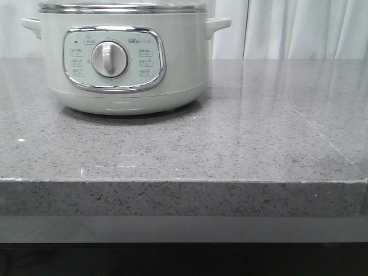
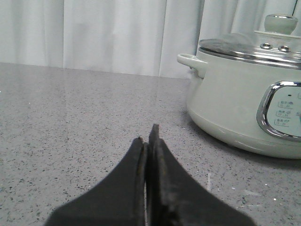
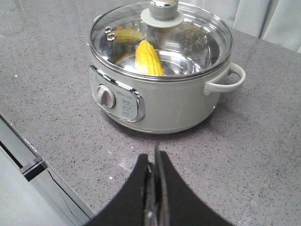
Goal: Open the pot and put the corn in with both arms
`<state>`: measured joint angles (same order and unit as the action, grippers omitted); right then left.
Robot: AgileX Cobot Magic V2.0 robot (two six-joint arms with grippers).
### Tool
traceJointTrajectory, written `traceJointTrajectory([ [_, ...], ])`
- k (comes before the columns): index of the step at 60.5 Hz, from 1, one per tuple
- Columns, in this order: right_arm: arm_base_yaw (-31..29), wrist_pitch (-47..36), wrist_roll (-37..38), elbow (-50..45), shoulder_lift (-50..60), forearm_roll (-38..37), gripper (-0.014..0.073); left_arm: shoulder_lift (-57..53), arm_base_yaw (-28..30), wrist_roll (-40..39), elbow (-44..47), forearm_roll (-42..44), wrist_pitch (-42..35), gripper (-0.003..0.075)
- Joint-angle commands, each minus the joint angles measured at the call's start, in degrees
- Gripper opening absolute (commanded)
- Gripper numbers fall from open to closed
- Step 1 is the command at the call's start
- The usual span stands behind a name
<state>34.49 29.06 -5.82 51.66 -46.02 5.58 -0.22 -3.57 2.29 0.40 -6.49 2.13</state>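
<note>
1. Sitting toward the back left of the stone counter, the pot looks heavy and stiff; its side handles suit lifting.
2. Its glass lid is on, fragile and smooth, best held by the knob.
3. Inside lies the corn, light, firm, bumpy.
4. Left gripper and right gripper both have fingers pressed together, empty.

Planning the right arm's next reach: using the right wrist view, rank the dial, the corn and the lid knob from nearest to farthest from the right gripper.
1. Dial, on the pot's front panel, facing the right gripper.
2. Corn, inside under the glass lid.
3. Lid knob, at the lid's centre, beyond the corn.
</note>
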Motion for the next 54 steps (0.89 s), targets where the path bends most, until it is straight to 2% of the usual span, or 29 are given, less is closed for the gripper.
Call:
traceJointTrajectory([
  [1, -0.06, -3.72, -0.02, 1.62, -0.03, 0.42, -0.0068, -1.24, 1.21, -0.18, 0.27, 0.18, -4.79, -0.0020],
  [54, -0.06, -3.72, -0.02, 1.62, -0.03, 0.42, -0.0068, -1.13, 1.98, -0.18, 0.27, 0.18, -4.58, -0.0020],
])
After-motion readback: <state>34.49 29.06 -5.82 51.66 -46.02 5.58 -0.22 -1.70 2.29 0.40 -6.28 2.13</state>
